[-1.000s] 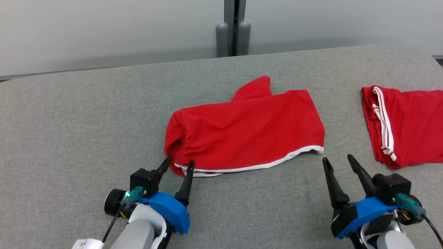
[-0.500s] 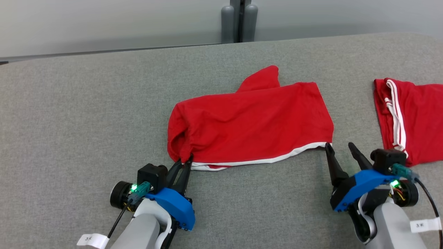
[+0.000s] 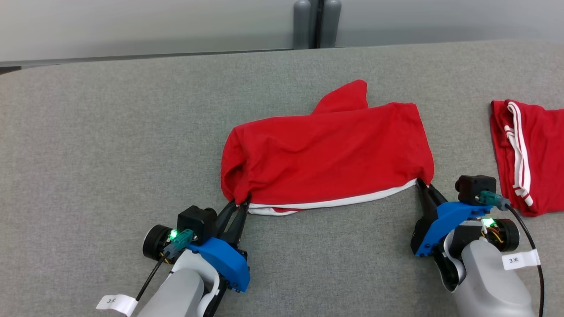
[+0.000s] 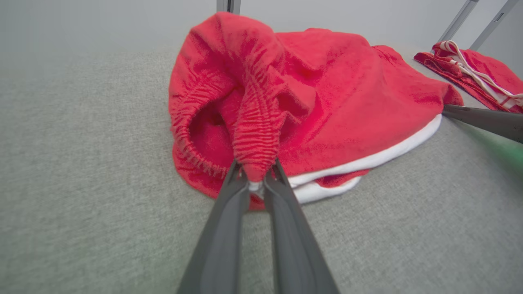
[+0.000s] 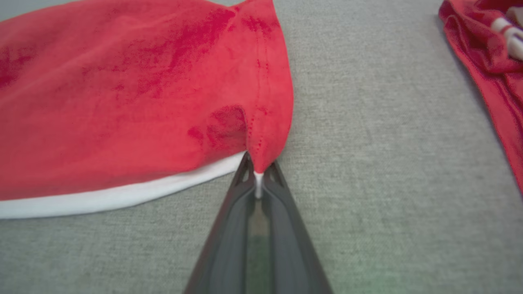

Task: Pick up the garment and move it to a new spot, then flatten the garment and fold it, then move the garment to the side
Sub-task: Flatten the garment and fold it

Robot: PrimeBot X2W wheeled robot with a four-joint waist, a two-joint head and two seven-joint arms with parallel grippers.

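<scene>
At the middle of the grey fabric surface (image 3: 110,145) lie the red shorts (image 3: 326,154), spread wide, and both claws are on them! The left gripper (image 3: 242,202) is pinched tight on the near left corner. In the left wrist view its two dark fingers (image 4: 220,228) sit nearly together, with a bunch of the ribbed elastic waistband (image 4: 257,134) squeezed between the tips and the waist opening gaping just to the left of the grip. Over on the other side, the right gripper (image 3: 421,182) is clamped on the near right corner. The right wrist view has it plain: fingers closed to a sliver, with a point of red cloth and a thread of the white hem (image 5: 122,192) caught between them. The shorts stretch from one grip to the other, white trim running along the near edge and one red flap poking out toward the far side. At each pinched corner the cloth is drawn into a small peak toward the fingertips. Off to the right, well apart, a second red garment (image 3: 528,149) with white stripes lies near the surface's right edge. Beyond the far edge, two grey posts (image 3: 317,24) stand against a pale wall.
</scene>
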